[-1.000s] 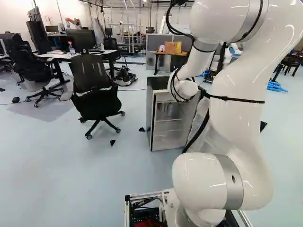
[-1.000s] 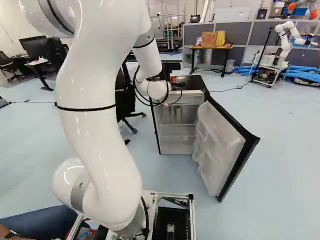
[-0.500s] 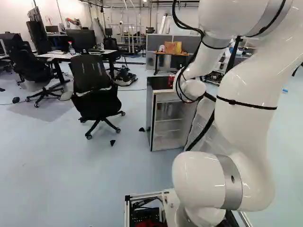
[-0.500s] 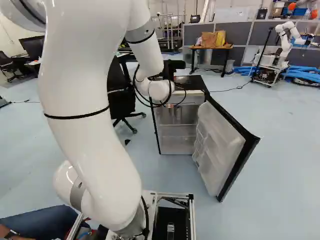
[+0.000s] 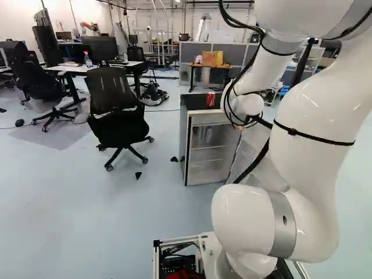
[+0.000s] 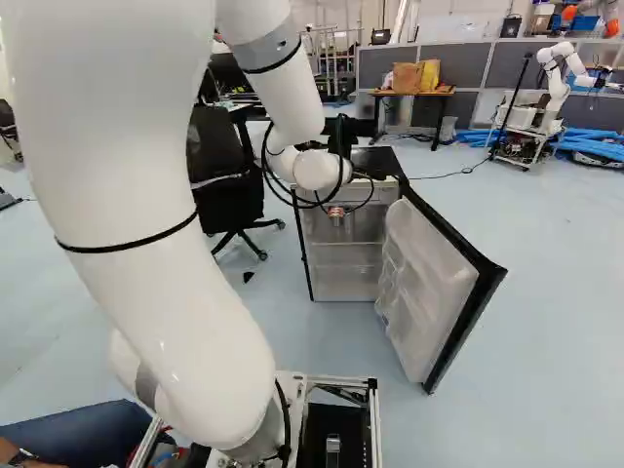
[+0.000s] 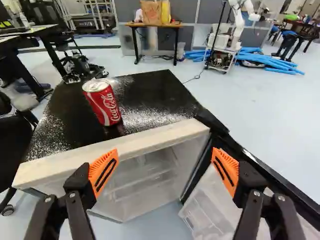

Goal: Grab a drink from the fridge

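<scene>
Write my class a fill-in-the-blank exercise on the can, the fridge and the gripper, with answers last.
The red can stands on the ____ of the fridge.
The fridge door is standing ____.
The pads of the gripper are coloured ____.

Missing words: top; open; orange.

Red can [image 7: 103,105]: white lettering, silver top; upright on fridge top, ahead of gripper [image 6: 342,136]. Fridge [image 7: 155,92]: black glossy top, pale front edge, clear shelving; cabinet ahead and below gripper. Door [image 6: 429,283] wide open, partly beneath one finger.
</scene>
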